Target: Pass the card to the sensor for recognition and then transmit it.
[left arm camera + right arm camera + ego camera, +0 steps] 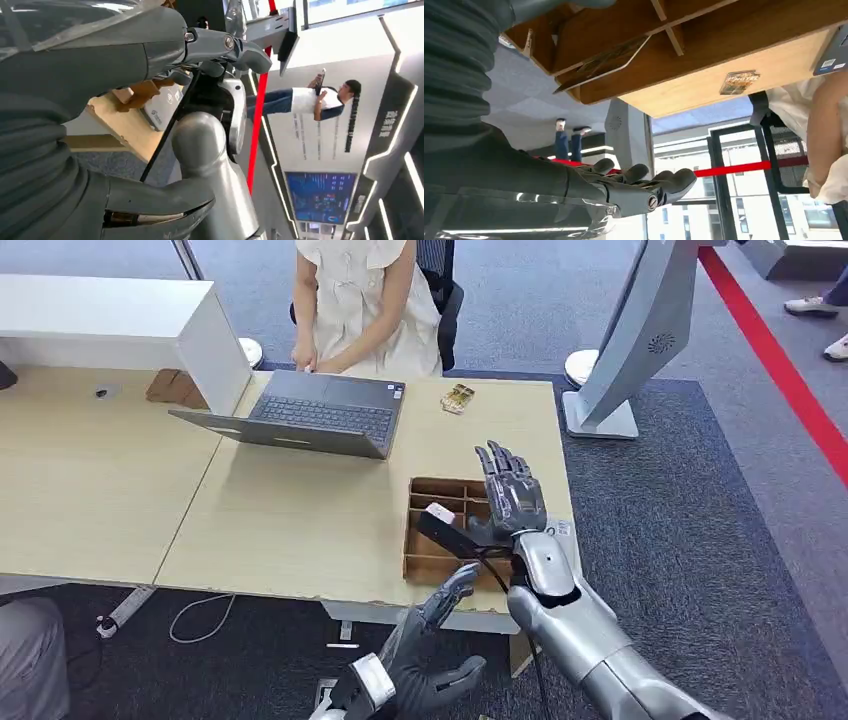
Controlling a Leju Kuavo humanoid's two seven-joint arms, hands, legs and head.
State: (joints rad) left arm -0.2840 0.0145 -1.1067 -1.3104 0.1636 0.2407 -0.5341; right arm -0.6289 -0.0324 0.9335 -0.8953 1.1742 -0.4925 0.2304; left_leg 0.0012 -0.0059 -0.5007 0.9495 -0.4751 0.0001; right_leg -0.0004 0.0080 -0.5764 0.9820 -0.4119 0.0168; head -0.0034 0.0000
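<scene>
The right hand [512, 492] hovers over the wooden divided tray [437, 562] at the near right edge of the table [300, 530], fingers stretched flat and apart, holding nothing; the right wrist view confirms the open, extended fingers [644, 182]. The left hand [425, 655] is raised at the near table edge, fingers loosely spread and empty. A card [604, 62] leans tilted in one compartment of the tray, resting against a divider, and a pale card reader sits at the right edge of the table. A second card-like item [457, 398] lies further back near the laptop [310, 418], where a person [365, 305] sits; whether that one matters to the task I cannot tell. The main risk is the pickup: a thin card tilted in a narrow slot gives broad fingers little to pinch, so the hand could press it flat against the tray floor or nudge the light tray toward the table's edge. Coming down from this position, the fingers may also knock the reader askew. If the card is caught only by a corner, it could slip loose before reaching the sensor.
</scene>
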